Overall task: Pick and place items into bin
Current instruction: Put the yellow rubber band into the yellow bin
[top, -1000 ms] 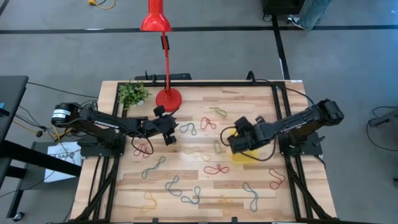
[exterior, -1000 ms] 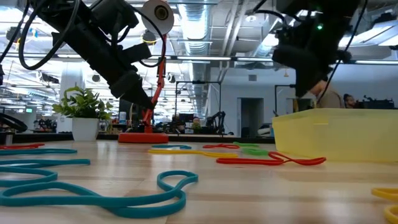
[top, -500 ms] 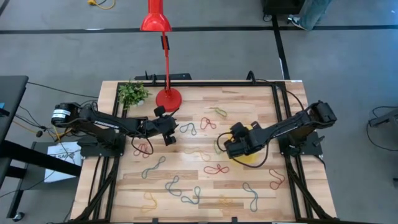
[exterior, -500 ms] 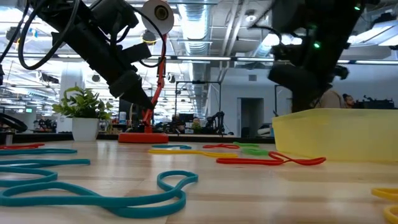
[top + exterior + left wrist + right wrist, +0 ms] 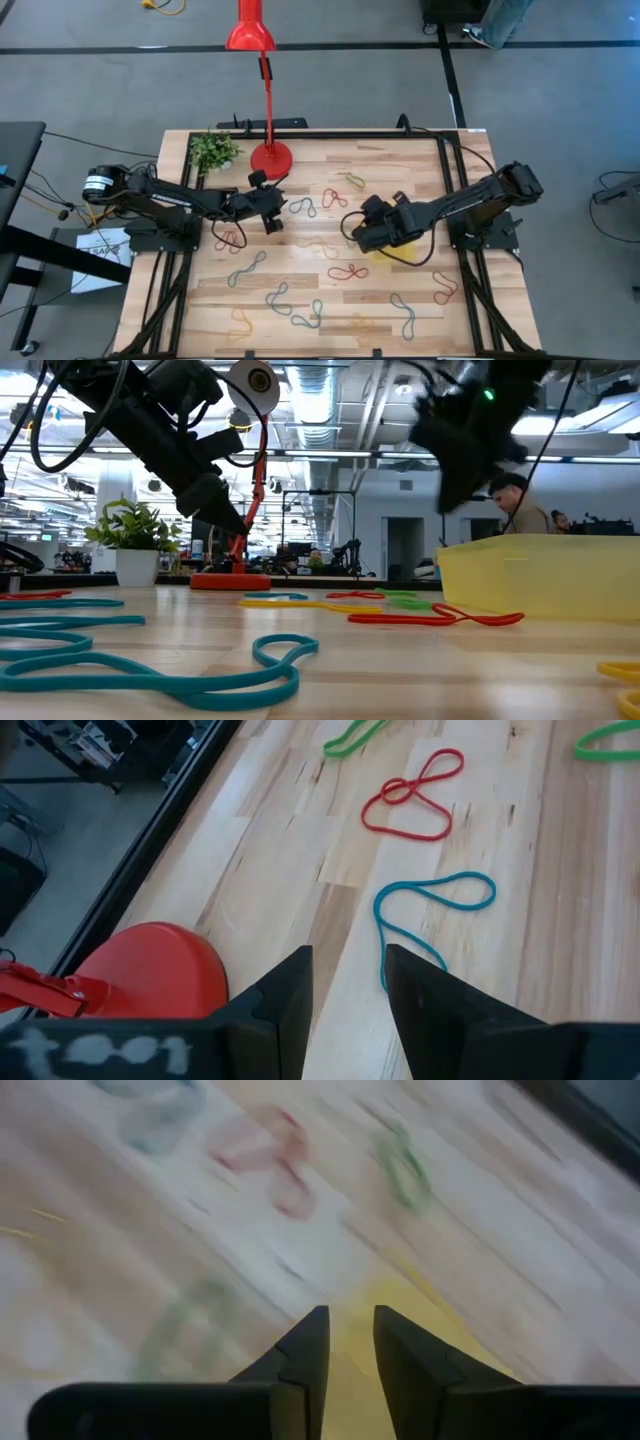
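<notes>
Many thin coloured band loops lie flat on the wooden table, among them a blue one (image 5: 303, 207), a red one (image 5: 335, 197) and a red figure-eight (image 5: 347, 271). The yellow bin (image 5: 392, 252) sits right of centre, mostly covered by the right arm; it shows plainly in the low view (image 5: 540, 575). My right gripper (image 5: 356, 233) hovers at the bin's left edge, open by a narrow gap and with nothing between its fingers (image 5: 348, 1342). My left gripper (image 5: 270, 212) hangs open above the table near the red lamp base, with a blue loop (image 5: 430, 910) ahead of it.
A red lamp stands on its round base (image 5: 270, 157) at the far edge, its stem rising roughly upright. A small potted plant (image 5: 212, 150) sits at the far left corner. Black rails (image 5: 445, 200) frame the table. More loops lie along the near side (image 5: 300, 315).
My right gripper has swung from above the bin toward the table's left, and now hangs past the bin's left edge. The left arm has kept still.
</notes>
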